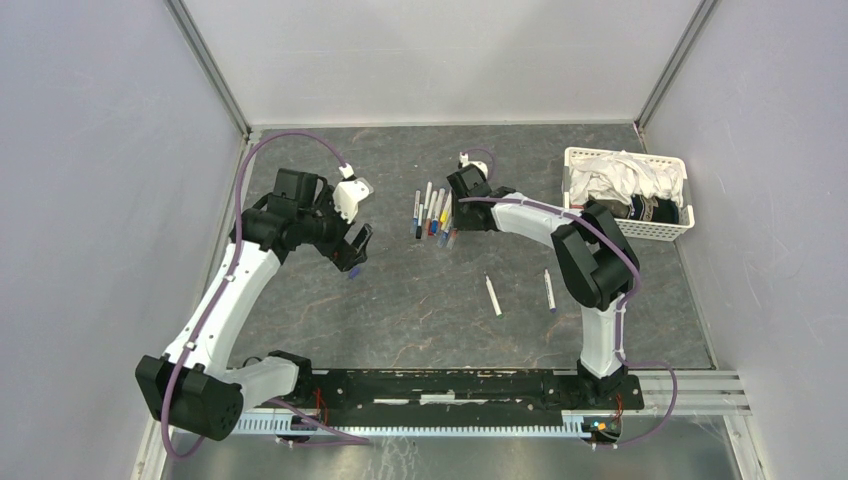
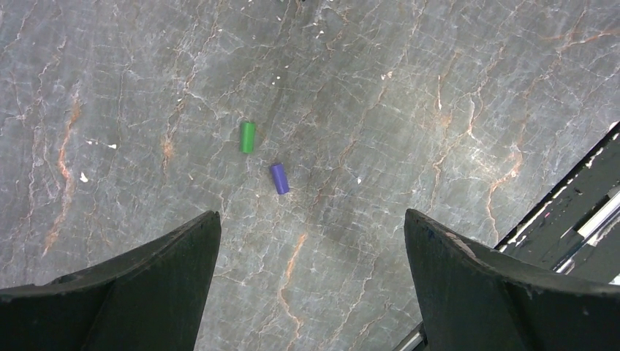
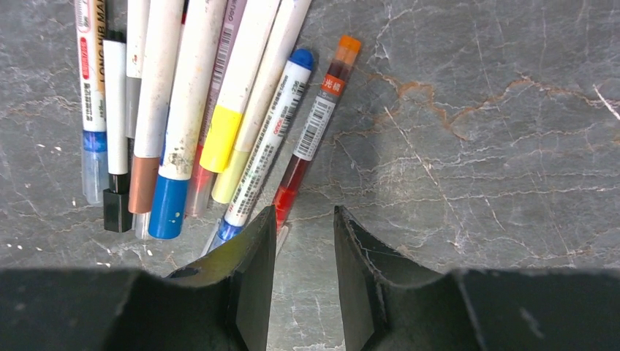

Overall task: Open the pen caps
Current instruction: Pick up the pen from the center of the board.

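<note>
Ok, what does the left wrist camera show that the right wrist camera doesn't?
Only the left wrist view: a green cap and a purple cap lying loose on the table, apart from each other, beyond the wide-open left fingers. Only the right wrist view: a bunch of pens lying side by side, with the right fingers a narrow gap apart, nothing between them, next to the red pen. Both: the same grey veined table, and fingers holding nothing.
</note>
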Robot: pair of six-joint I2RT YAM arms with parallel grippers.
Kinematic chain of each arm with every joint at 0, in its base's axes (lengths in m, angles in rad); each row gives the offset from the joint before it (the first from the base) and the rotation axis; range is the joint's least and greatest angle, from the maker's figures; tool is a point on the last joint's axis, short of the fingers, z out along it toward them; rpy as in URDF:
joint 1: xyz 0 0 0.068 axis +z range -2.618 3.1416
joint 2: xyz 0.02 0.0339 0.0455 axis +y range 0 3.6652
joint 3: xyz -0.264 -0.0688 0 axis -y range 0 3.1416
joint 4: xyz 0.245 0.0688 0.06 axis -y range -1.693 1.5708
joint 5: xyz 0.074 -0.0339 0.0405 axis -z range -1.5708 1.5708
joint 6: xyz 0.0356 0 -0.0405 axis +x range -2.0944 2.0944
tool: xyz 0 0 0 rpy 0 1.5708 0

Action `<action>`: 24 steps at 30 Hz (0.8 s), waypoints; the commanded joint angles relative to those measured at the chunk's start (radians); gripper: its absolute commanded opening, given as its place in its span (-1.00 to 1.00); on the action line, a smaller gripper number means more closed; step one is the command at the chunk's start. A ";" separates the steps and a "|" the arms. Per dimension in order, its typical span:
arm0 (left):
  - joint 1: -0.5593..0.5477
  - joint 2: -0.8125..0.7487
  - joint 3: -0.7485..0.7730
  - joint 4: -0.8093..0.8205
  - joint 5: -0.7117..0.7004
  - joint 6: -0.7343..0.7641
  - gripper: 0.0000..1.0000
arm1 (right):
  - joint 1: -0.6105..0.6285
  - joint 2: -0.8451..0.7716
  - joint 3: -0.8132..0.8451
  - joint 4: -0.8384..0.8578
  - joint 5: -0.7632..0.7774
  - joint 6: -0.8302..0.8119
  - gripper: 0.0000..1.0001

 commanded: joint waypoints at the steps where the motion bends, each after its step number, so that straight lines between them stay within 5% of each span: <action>1: 0.007 0.012 0.049 -0.014 0.034 -0.034 1.00 | -0.010 0.003 0.051 0.023 -0.018 0.011 -0.21; 12: 0.007 0.017 0.049 -0.013 0.044 -0.034 1.00 | -0.029 0.082 0.102 -0.021 0.009 0.004 -0.27; 24: 0.007 0.015 0.058 -0.009 0.043 -0.052 1.00 | -0.028 0.077 0.083 -0.063 0.131 0.003 -0.65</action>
